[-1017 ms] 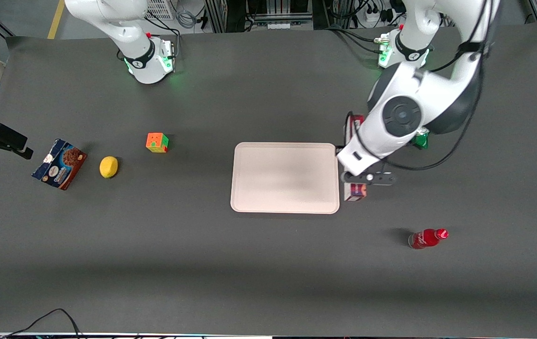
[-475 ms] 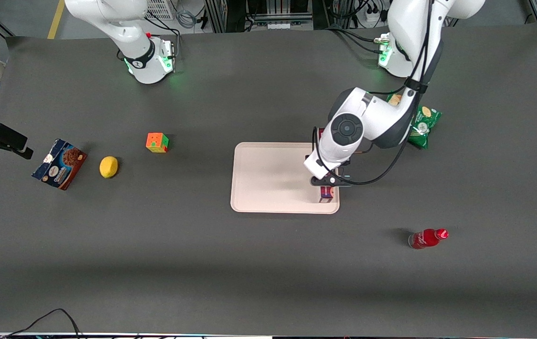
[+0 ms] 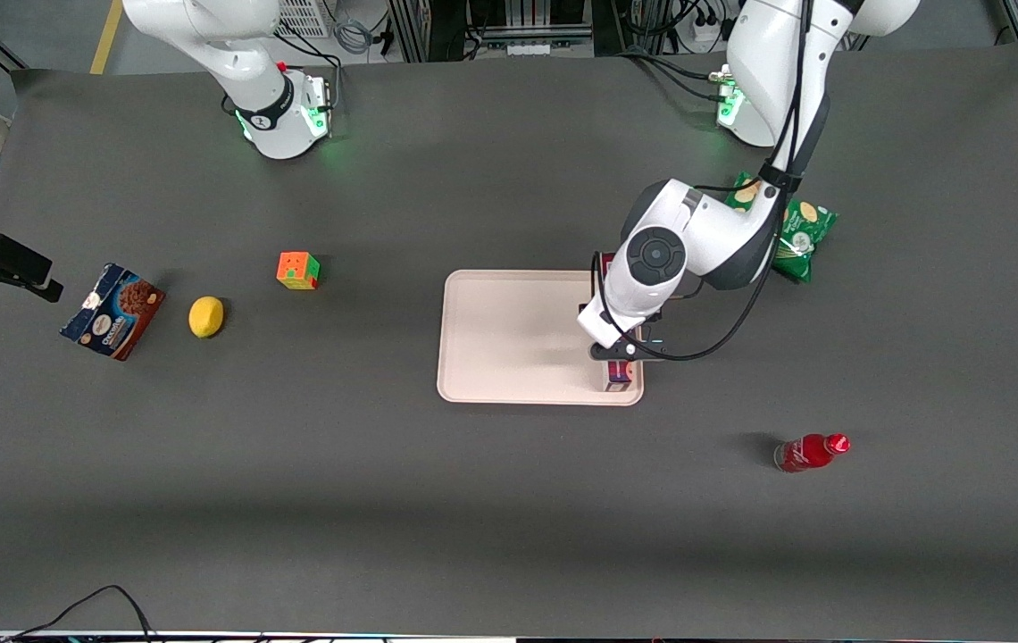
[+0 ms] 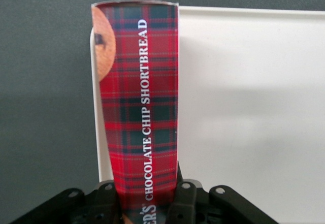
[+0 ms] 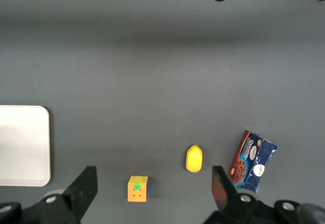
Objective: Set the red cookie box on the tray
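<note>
Jaws pinching the red cookie box (image 4: pixel 139 107) — gripper (image 3: pixel 621 350) above the tray (image 3: pixel 509 339), box along the tray's edge nearest the working arm's end of the desk.

On my wrist feed, the red cookie box (image 4: pixel 139 107) carries white capitals running lengthwise down its plaid face: "CHOCOLATE CHIP SHORTBREAD". Next to them, at the end clamped in the gripper (image 4: pixel 147 197), I read only the tail of a brand name, "ER'S", with a small registered mark; the fingers (image 4: pixel 185 198) press on the box at that end.

On the front feed, taking the tray (image 3: pixel 518 335) as the dial centre, the dark blue cookie box (image 3: pixel 112 311) at nine o'clock has a white oval label, the red bottle (image 3: pixel 808 452) at four o'clock has white script, and the green snack bag (image 3: pixel 802 229) at two o'clock has print. I can't read any of these.
</note>
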`<state>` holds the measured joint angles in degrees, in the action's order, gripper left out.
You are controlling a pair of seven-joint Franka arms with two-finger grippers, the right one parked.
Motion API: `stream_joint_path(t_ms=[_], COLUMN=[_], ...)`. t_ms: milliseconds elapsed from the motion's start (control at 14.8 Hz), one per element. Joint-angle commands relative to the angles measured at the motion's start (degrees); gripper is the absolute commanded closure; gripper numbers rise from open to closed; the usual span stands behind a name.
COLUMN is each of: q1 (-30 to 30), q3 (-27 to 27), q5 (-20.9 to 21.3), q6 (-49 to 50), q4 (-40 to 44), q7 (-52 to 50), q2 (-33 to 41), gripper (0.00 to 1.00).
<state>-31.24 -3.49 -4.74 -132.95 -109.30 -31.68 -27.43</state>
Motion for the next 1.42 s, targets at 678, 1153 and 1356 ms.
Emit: stream_joint_path(t_ms=[678,1153,1356], q1=[0.0,0.0,0.0], q3=[0.7,1.4,1.6], q5=[-1.6,-1.5,-1.1], q6=[-4.6,-3.4,0.3], q4=[-0.2,0.5,3.0], q7=[-0.4,0.4,0.9], q2=[-1.8,-1.1,1.1], gripper=[0.49,0.00,0.00])
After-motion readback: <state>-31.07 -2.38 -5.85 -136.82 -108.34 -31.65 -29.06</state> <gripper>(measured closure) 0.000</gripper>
